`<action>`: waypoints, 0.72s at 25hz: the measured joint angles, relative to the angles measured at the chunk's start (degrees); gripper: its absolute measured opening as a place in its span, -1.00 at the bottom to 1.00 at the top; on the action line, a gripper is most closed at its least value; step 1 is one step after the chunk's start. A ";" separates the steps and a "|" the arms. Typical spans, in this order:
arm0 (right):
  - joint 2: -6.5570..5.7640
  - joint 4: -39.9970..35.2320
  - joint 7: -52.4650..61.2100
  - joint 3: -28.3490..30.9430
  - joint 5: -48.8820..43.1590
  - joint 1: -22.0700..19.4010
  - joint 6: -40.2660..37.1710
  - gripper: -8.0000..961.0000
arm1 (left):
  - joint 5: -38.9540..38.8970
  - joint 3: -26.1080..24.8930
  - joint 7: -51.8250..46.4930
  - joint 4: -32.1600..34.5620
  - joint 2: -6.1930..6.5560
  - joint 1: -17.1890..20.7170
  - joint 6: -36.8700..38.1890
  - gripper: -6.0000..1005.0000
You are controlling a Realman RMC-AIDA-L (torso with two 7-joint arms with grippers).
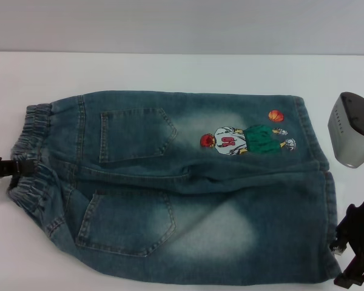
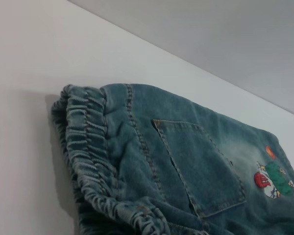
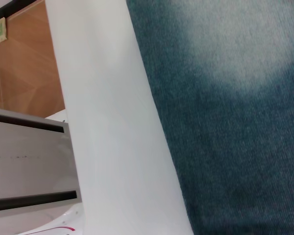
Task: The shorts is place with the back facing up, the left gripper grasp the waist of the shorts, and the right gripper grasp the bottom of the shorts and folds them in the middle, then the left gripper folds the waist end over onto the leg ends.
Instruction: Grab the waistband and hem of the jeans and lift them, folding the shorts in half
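Starting at the left edge, the left gripper (image 1: 15, 168), a black angular metal piece, is reaching in at the gathered, ruffled elastic denim waist (image 1: 31, 159). Its tip is sitting right on the band about midway along, and it looks to be pinching the ruffles, though the head view cuts it off too much to tell whether the jaws are truly clenched on the cloth.

Stretching away from that gripper across the white table (image 1: 170, 70) are the blue-green faded denim shorts (image 1: 188, 188), lying flat with the back up. Two back patch pockets (image 1: 133, 134) are showing just beyond the waist. Farther along, on the leg away from the robot, is the embroidered cartoon basketball player (image 1: 246, 139) with its orange ball (image 1: 276, 115).

Over on the right, the flat double-stitched leg hems, the bottom of the shorts (image 1: 327, 200), are lying open. The right gripper (image 1: 355, 251), a black toothed jaw under a grey-silver housing, is at the near leg's hem, its fingertips on the cloth; I cannot tell whether it is released. Its wrist camera is looking down on denim and bare table.

So the grasping step is in hand: the waist end seemingly taken, the hem end seemingly too. Next, I judge, the right gripper needs to move the hem toward the waist.
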 joint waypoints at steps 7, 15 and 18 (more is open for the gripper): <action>0.42 -0.02 -0.01 -0.09 0.00 0.62 0.00 0.47 | -0.08 -0.05 0.09 0.08 -0.08 0.00 -0.04 -0.92; 0.77 0.39 -0.07 -0.88 0.81 1.43 -0.10 0.47 | -0.13 0.00 0.27 0.09 -0.06 0.00 -0.60 -0.92; 0.84 0.78 -0.09 -1.49 0.89 1.45 -0.43 0.47 | -0.13 -0.12 0.28 0.21 -0.01 0.00 -0.62 -0.92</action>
